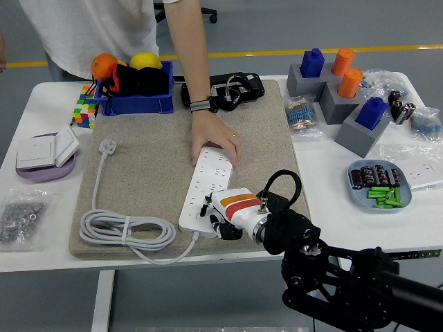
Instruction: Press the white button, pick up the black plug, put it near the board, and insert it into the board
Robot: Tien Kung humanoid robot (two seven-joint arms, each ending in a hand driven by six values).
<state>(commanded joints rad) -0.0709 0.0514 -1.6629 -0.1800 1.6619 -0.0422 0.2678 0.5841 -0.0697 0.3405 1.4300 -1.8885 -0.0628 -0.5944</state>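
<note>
The white power strip (205,185) lies lengthwise on the grey mat (152,173). My right hand (213,216), white with an orange stripe, rests with curled fingers on the strip's near end and holds nothing. A person's hand (216,137) presses down on the strip's far end, the arm reaching in from the top. The black plug with its cables (223,90) lies at the mat's far edge, behind the person's wrist. The strip's white plug (106,146) and coiled cable (128,232) lie on the mat's left side.
A blue bin (135,90) with fruit and a colour cube (84,107) stand at the back left. Wall switches on a purple plate (45,155) lie left. Grey blocks with pegs (339,90) and a blue dish of batteries (378,185) stand right.
</note>
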